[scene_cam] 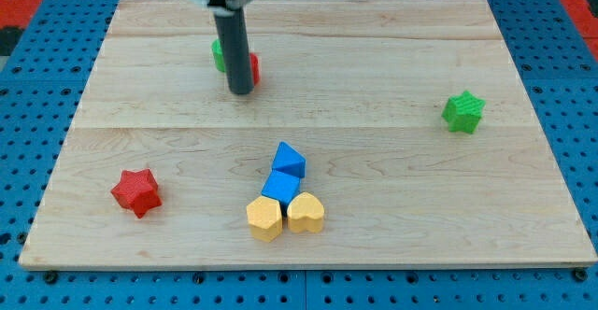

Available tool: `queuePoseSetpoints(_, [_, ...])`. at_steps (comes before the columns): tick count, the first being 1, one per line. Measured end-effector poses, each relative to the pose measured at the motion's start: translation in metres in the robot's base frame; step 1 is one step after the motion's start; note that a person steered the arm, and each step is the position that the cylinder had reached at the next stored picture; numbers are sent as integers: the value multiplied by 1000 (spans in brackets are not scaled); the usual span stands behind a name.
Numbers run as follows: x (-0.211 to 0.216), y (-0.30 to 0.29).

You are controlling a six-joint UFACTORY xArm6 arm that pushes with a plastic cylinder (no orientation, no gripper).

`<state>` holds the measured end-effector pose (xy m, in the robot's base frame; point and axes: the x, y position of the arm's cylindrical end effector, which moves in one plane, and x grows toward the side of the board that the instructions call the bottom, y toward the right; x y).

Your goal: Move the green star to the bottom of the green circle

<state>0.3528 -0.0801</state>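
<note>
The green star (pixel 463 111) lies near the view's right side of the wooden board (pixel 392 207). The green circle (pixel 218 54) sits at the upper left of middle, mostly hidden behind my dark rod. My tip (pixel 241 91) rests on the board just below the green circle and far to the left of the green star. A red block (pixel 253 67) shows at the rod's right edge, touching the green circle's side; its shape is hidden.
A red star (pixel 136 191) lies at the lower left. Two blue blocks (pixel 285 172) and two yellow blocks (pixel 284 215) cluster at the bottom centre. A blue pegboard (pixel 570 86) surrounds the board.
</note>
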Motion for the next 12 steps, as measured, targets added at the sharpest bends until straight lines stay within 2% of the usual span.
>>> queuePoseSetpoints(1, [-45,-2])
queuePoseSetpoints(2, [4,91])
queuePoseSetpoints(4, [37,299])
queuePoseSetpoints(5, [59,316])
queuePoseSetpoints(6, [101,296])
queuePoseSetpoints(7, [77,201])
queuePoseSetpoints(8, [79,129])
queuePoseSetpoints(9, [113,106])
queuePoseSetpoints(10, [31,21])
queuePoseSetpoints(11, [-23,8])
queuePoseSetpoints(12, [31,16])
